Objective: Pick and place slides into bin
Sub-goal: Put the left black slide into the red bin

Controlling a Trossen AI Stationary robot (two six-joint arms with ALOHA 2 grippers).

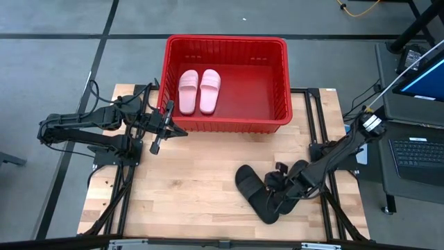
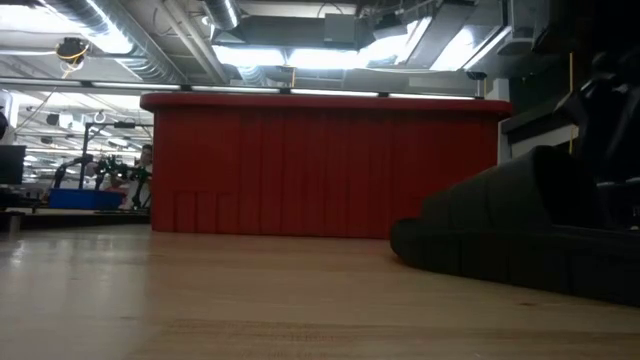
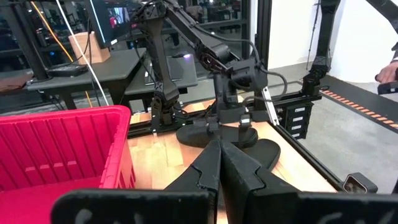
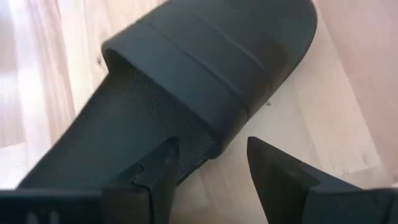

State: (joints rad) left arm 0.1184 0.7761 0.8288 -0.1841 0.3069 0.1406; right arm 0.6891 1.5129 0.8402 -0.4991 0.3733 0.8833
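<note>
The red bin (image 1: pixel 225 83) stands at the table's far middle, with two pale pink slides (image 1: pixel 200 90) lying side by side in its left half. Two black slides lie soles down on the table at the near right, one (image 1: pixel 247 182) to the left of the other (image 1: pixel 300 168). My right gripper (image 4: pixel 208 149) is open and low over a black slide (image 4: pixel 186 74), next to its broad strap. One finger (image 4: pixel 163 165) is over the footbed and the other (image 4: pixel 273 171) is outside the slide's side edge. My left gripper (image 1: pixel 180 131) is shut and empty by the bin's near left corner. My right gripper straddles the black slide's side edge (image 4: pixel 214 146) just behind the strap, coming from above at a slant. I cannot tell whether either finger touches the slide. The slide lies flat on the table.
The bin's right half (image 1: pixel 257 87) holds nothing. Bare wooden table (image 1: pixel 201 173) lies between the bin and the black slides. Black frame rails run along the table's left and right edges. A laptop (image 1: pixel 420 156) sits on a stand beyond the right edge.
</note>
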